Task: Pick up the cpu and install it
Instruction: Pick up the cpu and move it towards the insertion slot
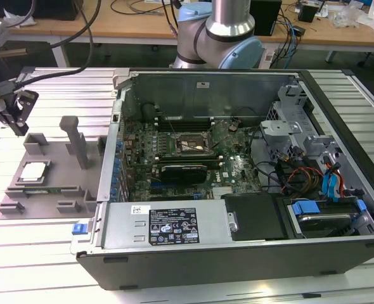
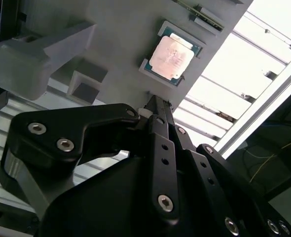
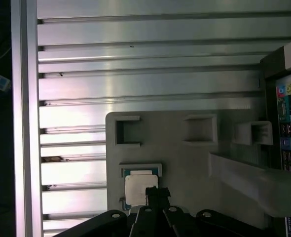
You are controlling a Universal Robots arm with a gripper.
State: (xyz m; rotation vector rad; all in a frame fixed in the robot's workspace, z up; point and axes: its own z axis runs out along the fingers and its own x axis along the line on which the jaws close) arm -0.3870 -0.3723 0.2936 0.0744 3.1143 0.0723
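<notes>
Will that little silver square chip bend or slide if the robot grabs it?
The cpu looks flat and metal-topped, so probably stiff, not bendy. Its shiny top may be slippery. It's thin, so likely light, and can't roll.

Print on the case label (image 1: 174, 226) is unreadable.

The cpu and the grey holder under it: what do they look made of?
The cpu: pale silvery top with a soft sheen, likely metal, on a greenish rim, likely circuit board. The grey holder: uniform matte grey with blocky moulded shapes, probably plastic.
</notes>
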